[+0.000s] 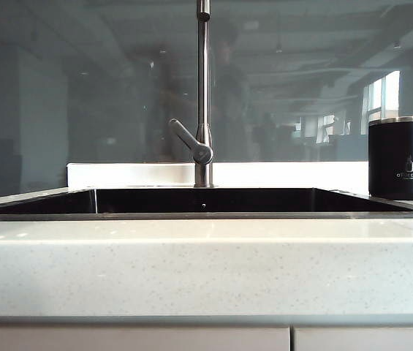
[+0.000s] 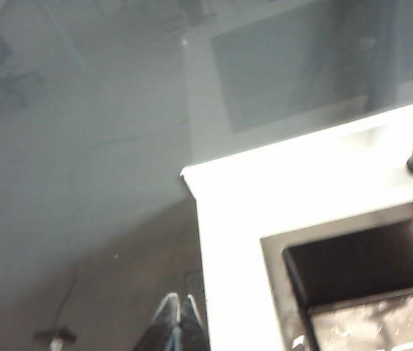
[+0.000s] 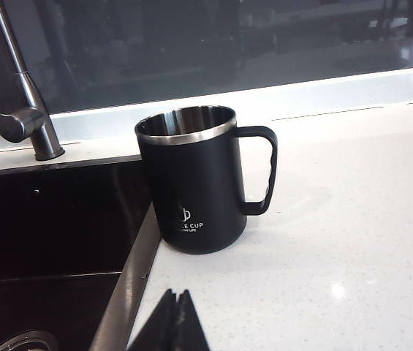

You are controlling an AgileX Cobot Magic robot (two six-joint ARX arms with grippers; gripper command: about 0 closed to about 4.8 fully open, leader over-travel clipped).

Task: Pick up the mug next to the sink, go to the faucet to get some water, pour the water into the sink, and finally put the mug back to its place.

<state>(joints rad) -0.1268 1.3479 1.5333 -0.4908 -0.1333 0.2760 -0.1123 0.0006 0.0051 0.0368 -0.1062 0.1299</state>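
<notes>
The black mug (image 3: 195,186) stands upright on the table (image 3: 352,241) just beside the sink (image 1: 206,201), right of the faucet (image 1: 203,95) in the exterior view. The right gripper (image 3: 175,307) sits below the mug in its wrist picture; the left gripper (image 2: 177,311) hangs beyond the table's far corner, both jaws closed and empty. Approaching with closed jaws could knock the mug into the sink.

— Showing matte black on the mug (image 3: 195,186), with shiny steel rim and small white logo.
— Gleaming brushed steel on the faucet (image 1: 203,95); sitting dark, nearly black, inside the sink (image 1: 206,200).
— Looking speckled white across the countertop (image 1: 206,267).
— Appearing black at both gripper tips.
</notes>
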